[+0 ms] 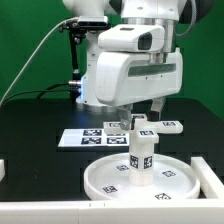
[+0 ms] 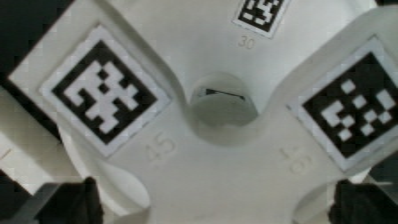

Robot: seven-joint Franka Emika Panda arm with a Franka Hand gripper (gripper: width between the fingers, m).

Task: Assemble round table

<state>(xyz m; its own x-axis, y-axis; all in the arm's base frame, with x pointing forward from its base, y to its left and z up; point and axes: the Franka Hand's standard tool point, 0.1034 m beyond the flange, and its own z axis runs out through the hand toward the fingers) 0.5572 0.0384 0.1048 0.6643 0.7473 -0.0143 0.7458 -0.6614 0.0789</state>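
Observation:
The large round disc (image 1: 105, 180) lies flat near the table's front. The short cylindrical leg (image 1: 141, 160) stands upright at its middle. The cross-shaped base (image 1: 146, 127) sits level just above the leg's top, and I cannot tell whether they touch. My gripper (image 1: 142, 114) comes down on the base from above. In the wrist view the base (image 2: 160, 150) fills the picture, with tagged arms and a gap between two arms, with the leg showing below. My gripper (image 2: 214, 200) has one dark finger (image 2: 68, 203) at each side of a base arm and is shut on it.
The marker board (image 1: 85, 138) lies flat behind the disc, toward the exterior view's left. A white block (image 1: 209, 172) stands at the exterior view's right edge and another (image 1: 3, 170) at its left edge. The tabletop is black.

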